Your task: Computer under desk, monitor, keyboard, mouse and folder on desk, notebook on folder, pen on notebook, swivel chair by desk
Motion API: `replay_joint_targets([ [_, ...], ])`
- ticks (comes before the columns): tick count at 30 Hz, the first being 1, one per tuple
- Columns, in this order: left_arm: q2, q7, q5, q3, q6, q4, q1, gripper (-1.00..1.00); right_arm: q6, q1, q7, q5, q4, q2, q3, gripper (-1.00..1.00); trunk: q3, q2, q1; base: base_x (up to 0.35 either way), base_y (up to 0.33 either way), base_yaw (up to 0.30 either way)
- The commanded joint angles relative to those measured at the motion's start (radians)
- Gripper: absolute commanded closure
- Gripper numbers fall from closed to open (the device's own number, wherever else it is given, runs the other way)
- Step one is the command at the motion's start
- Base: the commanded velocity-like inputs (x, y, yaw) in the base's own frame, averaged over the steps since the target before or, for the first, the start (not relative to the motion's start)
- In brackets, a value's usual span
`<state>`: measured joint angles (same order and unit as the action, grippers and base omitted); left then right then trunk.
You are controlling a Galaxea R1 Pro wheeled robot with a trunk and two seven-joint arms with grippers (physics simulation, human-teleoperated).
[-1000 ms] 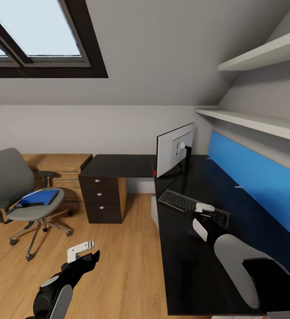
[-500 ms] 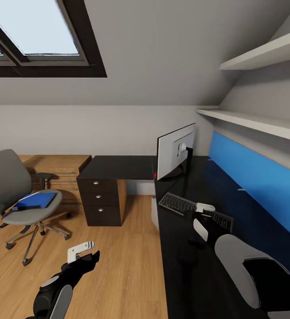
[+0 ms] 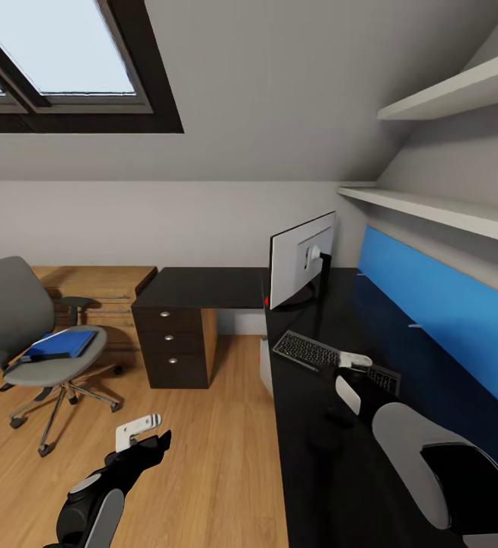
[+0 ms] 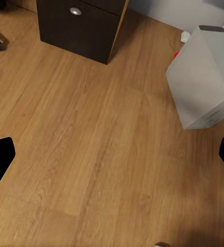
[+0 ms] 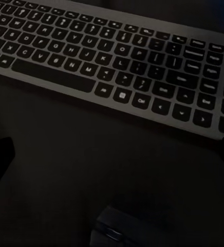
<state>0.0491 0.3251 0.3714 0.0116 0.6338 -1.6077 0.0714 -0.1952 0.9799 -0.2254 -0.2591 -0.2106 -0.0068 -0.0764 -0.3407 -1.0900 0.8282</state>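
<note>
Right gripper hangs over the desk by the keyboard, fingers spread wide with nothing in them; mouse just beside the keyboard. Left gripper is wide too, over the floor.

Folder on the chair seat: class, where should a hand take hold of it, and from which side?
Grip the folder by its front edge, coming from above the open front of the chair. It lies flat on the seat, with the backrest and armrests blocking the other sides.
</note>
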Motion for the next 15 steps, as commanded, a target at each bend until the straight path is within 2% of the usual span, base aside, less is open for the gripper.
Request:
replay_joint_targets([
  [1, 0.0, 0.009, 0.011, 0.001, 0.003, -0.001, 0.001, -1.0, -0.011, 0.0, -0.005, -0.008, -0.003, -0.002, -0.008, -1.0, -0.001, -0.001, 0.0, 0.0, 0.0, 0.0],
  [15, 0.0, 0.009, 0.012, 0.001, 0.002, -0.004, 0.001, -1.0, -0.03, 0.0, -0.005, -0.009, -0.004, -0.007, -0.008, -1.0, -0.001, -0.001, 0.0, 0.0, 0.0, 0.0],
])
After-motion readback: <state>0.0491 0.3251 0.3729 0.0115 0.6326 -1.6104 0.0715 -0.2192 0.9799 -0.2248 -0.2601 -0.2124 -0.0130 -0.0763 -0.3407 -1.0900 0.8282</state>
